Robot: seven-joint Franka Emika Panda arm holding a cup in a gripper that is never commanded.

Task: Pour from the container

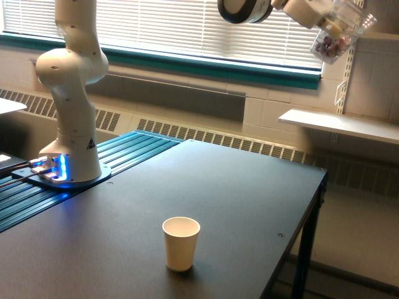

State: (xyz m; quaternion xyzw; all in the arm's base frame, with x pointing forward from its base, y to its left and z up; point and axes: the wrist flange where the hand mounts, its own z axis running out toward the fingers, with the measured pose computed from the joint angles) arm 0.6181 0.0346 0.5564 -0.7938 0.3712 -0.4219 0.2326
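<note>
Holding item 1: clear square-rimmed plastic container (pixel 340 34), tilted, high at exterior view's upper right, small dark pieces inside. Tool (pixel 329 25) clamped on container wall. Judged light, thin, crushable; grip mid-wall, gently. White paper cup (pixel 181 243) upright on dark desk (pixel 249 187), well apart below.

window blinds (pixel 187 28) | wall shelf (pixel 340 124) | dark table (pixel 237 187) | baseboard radiator (pixel 206 134)

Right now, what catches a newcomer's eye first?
The clear container held high at the exterior view's top right by the gripper, tilted, with dark round pieces inside. Then the lone white paper cup standing upright on the dark table, well below it.
</note>
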